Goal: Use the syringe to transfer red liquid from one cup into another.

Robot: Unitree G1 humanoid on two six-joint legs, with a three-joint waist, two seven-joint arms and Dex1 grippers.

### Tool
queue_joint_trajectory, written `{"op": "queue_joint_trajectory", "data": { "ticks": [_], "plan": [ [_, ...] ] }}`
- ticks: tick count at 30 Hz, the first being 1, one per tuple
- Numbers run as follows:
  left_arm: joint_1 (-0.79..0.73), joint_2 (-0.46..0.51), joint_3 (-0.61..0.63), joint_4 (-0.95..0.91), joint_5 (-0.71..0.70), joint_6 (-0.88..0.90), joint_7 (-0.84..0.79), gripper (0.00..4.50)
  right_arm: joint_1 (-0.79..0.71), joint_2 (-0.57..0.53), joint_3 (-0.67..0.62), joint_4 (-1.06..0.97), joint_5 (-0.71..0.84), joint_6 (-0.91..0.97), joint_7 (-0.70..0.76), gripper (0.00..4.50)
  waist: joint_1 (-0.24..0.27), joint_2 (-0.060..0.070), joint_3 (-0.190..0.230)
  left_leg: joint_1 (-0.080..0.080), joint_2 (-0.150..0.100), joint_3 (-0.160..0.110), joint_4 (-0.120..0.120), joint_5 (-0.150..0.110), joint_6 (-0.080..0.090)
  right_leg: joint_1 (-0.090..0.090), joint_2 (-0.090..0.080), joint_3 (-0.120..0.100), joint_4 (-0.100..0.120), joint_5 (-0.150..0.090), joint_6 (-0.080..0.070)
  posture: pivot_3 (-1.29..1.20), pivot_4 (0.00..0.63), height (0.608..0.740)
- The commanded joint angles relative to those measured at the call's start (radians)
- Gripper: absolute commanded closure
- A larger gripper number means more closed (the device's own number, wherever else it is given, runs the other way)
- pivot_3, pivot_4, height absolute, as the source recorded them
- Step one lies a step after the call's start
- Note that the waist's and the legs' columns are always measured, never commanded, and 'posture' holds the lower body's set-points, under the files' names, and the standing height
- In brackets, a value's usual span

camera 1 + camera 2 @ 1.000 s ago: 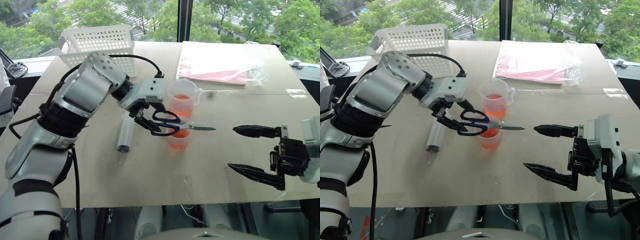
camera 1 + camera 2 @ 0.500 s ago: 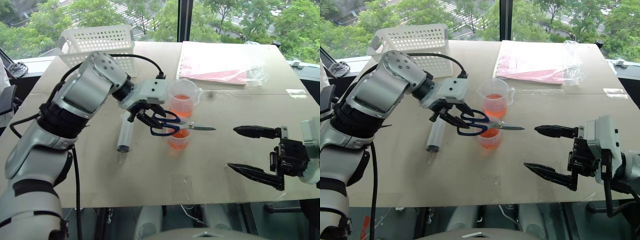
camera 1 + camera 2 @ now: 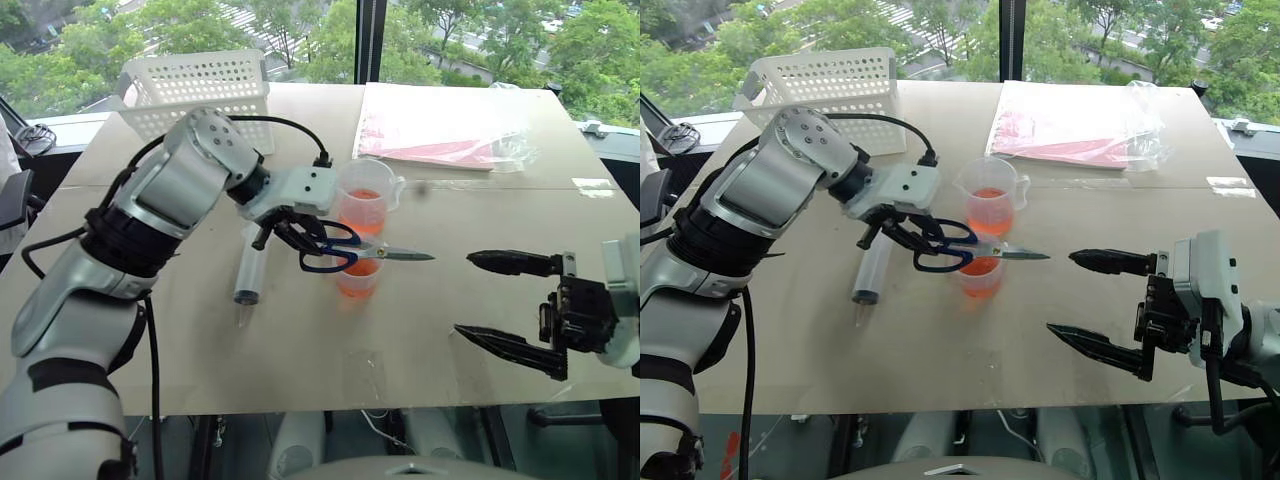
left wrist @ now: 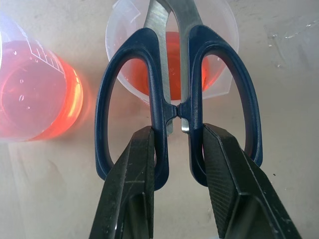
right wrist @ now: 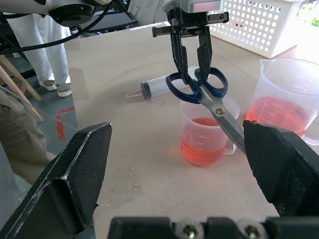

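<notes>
The syringe point(image 3: 250, 265), a clear tube with a dark plunger seal, lies flat on the table left of the cups. Red liquid fills part of a tall beaker point(image 3: 365, 200) and a smaller cup point(image 3: 358, 278) in front of it. Blue-handled scissors point(image 3: 345, 252) rest across the small cup's rim, blades pointing right. My left gripper point(image 4: 178, 130) reaches down through the handle loops and is shut on the scissors' inner handle bars, just right of the syringe. My right gripper point(image 3: 464, 295) hangs open well right of the cups, with nothing between its fingers.
A white lattice basket point(image 3: 195, 90) stands at the back left. A clear plastic bag with pink sheets point(image 3: 440, 125) lies at the back right. Bare tabletop point(image 3: 330, 350) runs to the front edge. People stand beyond the table's left end.
My left gripper's fingers have closed onto the scissors' handles, which shifted slightly. The right arm, syringe and cups have not moved.
</notes>
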Motion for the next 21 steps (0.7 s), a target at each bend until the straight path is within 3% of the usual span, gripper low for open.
{"op": "queue_joint_trajectory", "data": {
  "ticks": [1, 6, 10, 12, 15, 17, 21],
  "plan": [
    [-0.036, 0.013, 0.035, -0.007, -0.033, 0.019, -0.004, 3.68, -0.003, -0.004, -0.027, -0.018, 0.011, -0.019, -0.003, 0.00, 0.000, 0.000, 0.000, 0.000, 0.000, 0.000, 0.000, 0.000, 0.000, 0.000, 0.000, 0.000, 0.000, 0.000, 0.000, 0.00, 0.150, 0.740],
    [-0.057, 0.033, 0.123, 0.025, -0.033, 0.076, -0.002, 3.68, -0.007, -0.003, -0.017, -0.021, 0.006, -0.021, -0.008, 0.00, -0.001, 0.000, 0.000, 0.000, 0.000, 0.000, 0.000, 0.000, 0.000, 0.000, 0.000, 0.000, 0.000, 0.000, 0.000, 0.00, 0.150, 0.740],
    [0.052, 0.287, 0.340, -0.042, -0.111, 0.328, 0.041, 3.68, -0.017, 0.013, 0.018, -0.005, -0.012, -0.033, -0.001, 0.00, -0.034, 0.000, 0.000, 0.000, 0.001, -0.001, 0.000, 0.000, 0.000, -0.001, 0.001, 0.001, 0.000, 0.000, 0.000, 0.00, 0.150, 0.740],
    [0.152, 0.346, 0.428, -0.022, -0.115, 0.416, 0.129, 3.68, -0.059, 0.017, 0.061, 0.017, -0.022, -0.040, -0.002, 0.00, -0.042, 0.001, 0.000, 0.002, 0.002, -0.003, -0.002, 0.000, 0.001, -0.002, 0.003, 0.004, 0.001, 0.000, 0.000, 0.00, 0.150, 0.740],
    [0.298, 0.375, 0.525, -0.008, -0.127, 0.454, 0.212, 3.68, -0.109, 0.023, 0.101, 0.042, -0.030, -0.041, -0.003, 0.00, -0.029, 0.002, 0.000, 0.002, 0.002, -0.003, -0.002, 0.000, 0.001, -0.001, 0.002, 0.002, 0.002, -0.001, 0.001, 0.00, 0.150, 0.740],
    [0.396, 0.355, 0.556, 0.098, -0.076, 0.465, 0.344, 3.68, -0.159, 0.016, 0.136, 0.068, -0.037, -0.036, 0.011, 0.00, -0.021, 0.001, 0.000, 0.002, 0.003, -0.001, -0.001, 0.000, 0.001, -0.001, 0.000, 0.000, 0.003, -0.001, 0.001, 0.00, 0.150, 0.740],
    [0.408, 0.269, 0.565, 0.218, -0.051, 0.534, 0.506, 3.68, -0.223, 0.000, 0.165, 0.102, -0.035, -0.021, 0.034, 0.00, -0.002, -0.004, -0.001, 0.002, 0.002, -0.001, 0.001, 0.000, 0.001, 0.000, -0.001, 0.000, 0.003, -0.003, -0.003, 0.00, 0.150, 0.740]
  ]
}}
